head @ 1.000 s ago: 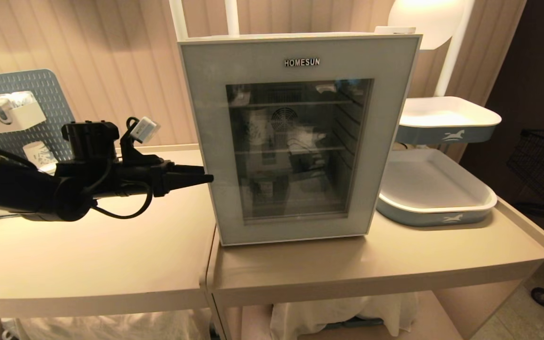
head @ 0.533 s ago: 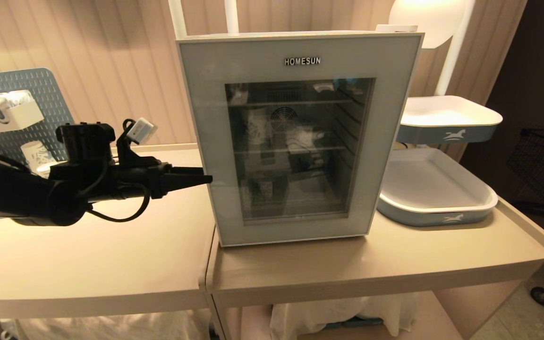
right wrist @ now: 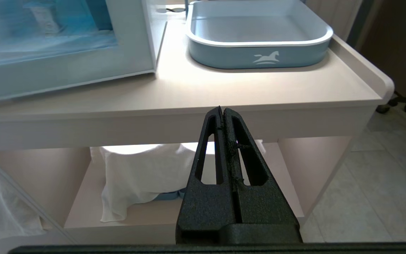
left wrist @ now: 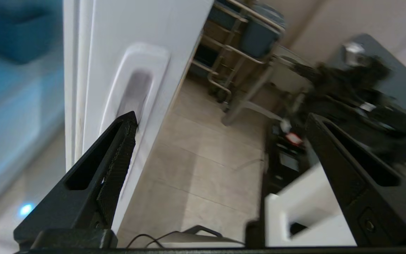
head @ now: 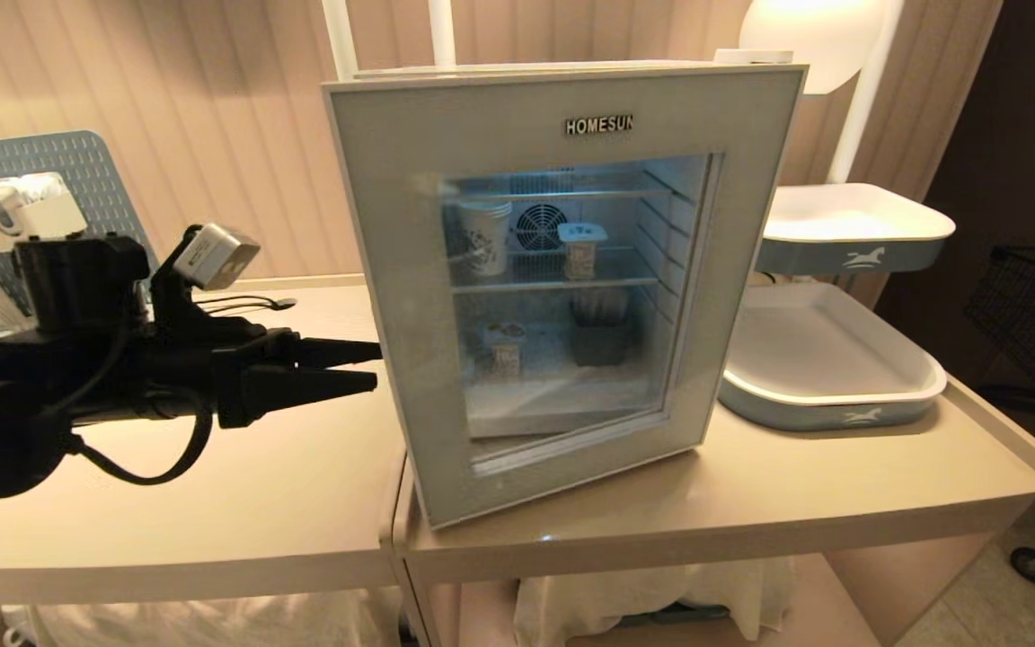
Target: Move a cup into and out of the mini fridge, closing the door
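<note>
Fridge [head: 751, 270]: white box, centre of the desk [head: 167, 503], set back from its front edge. Rigid, probably heavy enough to stay put under a light pull on the door.

Door [head: 383, 296]: grey-blue frame round a glass pane, hinged on the right side, ajar on the left; interior lit. Stiff, smooth, likely slippery on the flat face. Best hold judged to be the recessed handle [left wrist: 132, 91] moulded into the free left edge, not the glass.

Cup [head: 582, 249]: small white tub with foil lid, upright on the upper wire shelf, right of the fan grille. Judged light, thin-walled, easily crushed; foil prone to denting. Best taken by the side walls below the rim, with gentle pressure. Taller paper cup [head: 484, 236] on the same shelf, to the left, apart from it.

Left end effector [head: 374, 367]: level, just beside the door's left edge, fingers spread wide, holding nothing; one fingertip [left wrist: 127, 127] at the handle recess.

Right end effector [right wrist: 221, 112]: parked below the desk's front edge, fingers pressed together, empty.

Tray [head: 841, 395]: right end of the desk.
</note>
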Robot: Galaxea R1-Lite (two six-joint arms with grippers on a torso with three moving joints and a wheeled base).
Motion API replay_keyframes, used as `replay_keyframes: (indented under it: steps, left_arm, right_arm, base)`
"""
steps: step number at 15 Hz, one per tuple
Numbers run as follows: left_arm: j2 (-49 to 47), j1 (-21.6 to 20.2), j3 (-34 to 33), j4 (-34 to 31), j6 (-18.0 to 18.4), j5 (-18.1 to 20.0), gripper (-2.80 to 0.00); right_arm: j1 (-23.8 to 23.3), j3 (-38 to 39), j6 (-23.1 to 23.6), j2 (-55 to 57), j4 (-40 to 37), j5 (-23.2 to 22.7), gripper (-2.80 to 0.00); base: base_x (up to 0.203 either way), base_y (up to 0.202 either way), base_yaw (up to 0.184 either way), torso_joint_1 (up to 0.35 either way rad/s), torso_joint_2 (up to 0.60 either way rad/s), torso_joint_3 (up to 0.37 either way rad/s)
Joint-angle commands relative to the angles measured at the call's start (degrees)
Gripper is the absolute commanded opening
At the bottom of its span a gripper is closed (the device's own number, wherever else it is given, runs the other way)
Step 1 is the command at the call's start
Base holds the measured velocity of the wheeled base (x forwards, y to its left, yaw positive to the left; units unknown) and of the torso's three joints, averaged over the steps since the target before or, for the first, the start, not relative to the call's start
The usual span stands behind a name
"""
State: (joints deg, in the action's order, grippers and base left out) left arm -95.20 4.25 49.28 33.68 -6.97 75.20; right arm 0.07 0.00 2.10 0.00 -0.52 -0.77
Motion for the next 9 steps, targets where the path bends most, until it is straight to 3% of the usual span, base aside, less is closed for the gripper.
replay_keyframes:
  steps: [1, 5, 7, 9]
  left_arm:
    - [10.27, 2.98, -5.51, 0.14, -0.06, 0.95, 0.00]
    - [22.81, 14.55, -16.36, -0.29, -0.28, 0.90, 0.00]
    - [26.67, 15.63, -19.69, -1.14, -0.94, 0.39, 0.00]
    - [27.34, 13.69, -20.27, -3.16, -1.28, -3.90, 0.00]
  right_arm:
    - [0.01, 0.00, 0.10, 0.09, 0.00, -0.02, -2.80]
    - [0.01, 0.00, 0.10, 0.09, 0.00, -0.02, -2.80]
    - [0.01, 0.00, 0.10, 0.09, 0.00, -0.02, -2.80]
    - [0.01, 0.00, 0.10, 0.09, 0.00, -0.02, -2.80]
  base:
    - [0.000, 0.000, 0.000, 0.000, 0.00, 0.000]
    - [0.000, 0.000, 0.000, 0.000, 0.00, 0.000]
    - [0.000, 0.000, 0.000, 0.000, 0.00, 0.000]
    - [0.000, 0.000, 0.000, 0.000, 0.00, 0.000]
